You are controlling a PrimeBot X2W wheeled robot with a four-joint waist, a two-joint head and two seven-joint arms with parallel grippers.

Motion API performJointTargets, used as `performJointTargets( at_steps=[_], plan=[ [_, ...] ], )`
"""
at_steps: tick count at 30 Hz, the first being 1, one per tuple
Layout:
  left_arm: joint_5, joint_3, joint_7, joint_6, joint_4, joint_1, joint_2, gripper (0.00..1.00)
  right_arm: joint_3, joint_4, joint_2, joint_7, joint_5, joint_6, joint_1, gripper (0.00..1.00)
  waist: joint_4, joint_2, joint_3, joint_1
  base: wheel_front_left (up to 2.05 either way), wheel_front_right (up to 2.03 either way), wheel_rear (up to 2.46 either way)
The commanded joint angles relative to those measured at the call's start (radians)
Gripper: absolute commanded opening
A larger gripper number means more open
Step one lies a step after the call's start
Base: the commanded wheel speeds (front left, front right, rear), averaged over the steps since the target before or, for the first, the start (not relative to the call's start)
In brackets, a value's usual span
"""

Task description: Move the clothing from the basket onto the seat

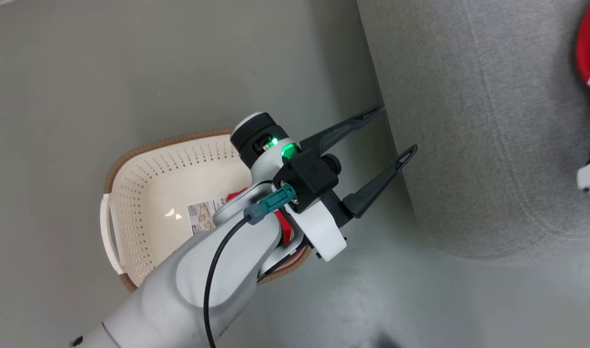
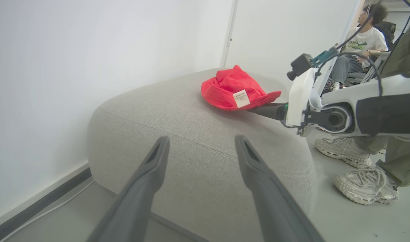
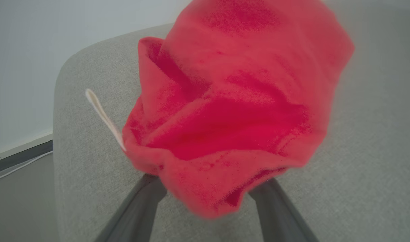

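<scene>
Right wrist view: the right gripper [image 3: 210, 188] has its jaws wide, with the plain red garment [image 3: 232, 111] slumped over them on the seat [image 3: 359, 168], so I'd call this the let-go. Best bet is backing out low and straight so the fabric doesn't snag and slide off. From the left wrist it sits near the seat's far edge, white tag [image 2: 241, 98] showing. The left gripper [image 1: 396, 130] has wide, empty jaws too. Its arm crosses above the basket [image 1: 145, 193], where the other red garment [image 1: 285, 229] peeks out. Somebody's sneakers [image 2: 366, 185] stand just beside the seat, so watch those.
</scene>
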Motion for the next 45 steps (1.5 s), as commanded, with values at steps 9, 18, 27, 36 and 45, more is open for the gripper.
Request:
performJointTargets(
  at_steps=[9, 18, 27, 36, 45],
  plan=[
    [-0.018, 0.060, -0.005, -0.007, -0.044, 0.088, -0.013, 1.00, 0.162, -0.104, 0.002, -0.006, 0.000, 0.002, 0.149, 1.00, 0.026, -0.0001, -0.143, 0.0000, 0.00, 0.00, 0.00],
    [0.002, 0.183, -0.005, -0.007, -0.050, 0.207, -0.025, 1.00, 0.271, -0.235, 0.021, -0.006, -0.028, 0.002, 0.191, 1.00, 0.092, -0.0001, -0.253, 0.0000, 0.00, 0.00, 0.00],
    [0.037, 0.344, -0.005, -0.007, -0.044, 0.336, -0.036, 1.00, 0.334, -0.341, 0.030, -0.006, -0.039, 0.002, 0.231, 1.00, 0.183, -0.0001, -0.343, 0.0000, 0.00, 0.00, 0.00],
    [0.098, 0.569, -0.005, 0.015, -0.034, 0.469, -0.040, 1.00, 0.356, -0.436, 0.050, -0.006, -0.047, 0.002, 0.295, 1.00, 0.246, -0.0001, -0.414, 0.0000, 0.00, 0.00, 0.00],
    [0.165, 0.785, -0.005, 0.066, -0.028, 0.578, -0.041, 1.00, 0.353, -0.529, 0.079, -0.006, -0.068, 0.002, 0.367, 1.00, 0.260, -0.0001, -0.469, 0.0000, 0.00, 0.00, 0.00]
  ],
)
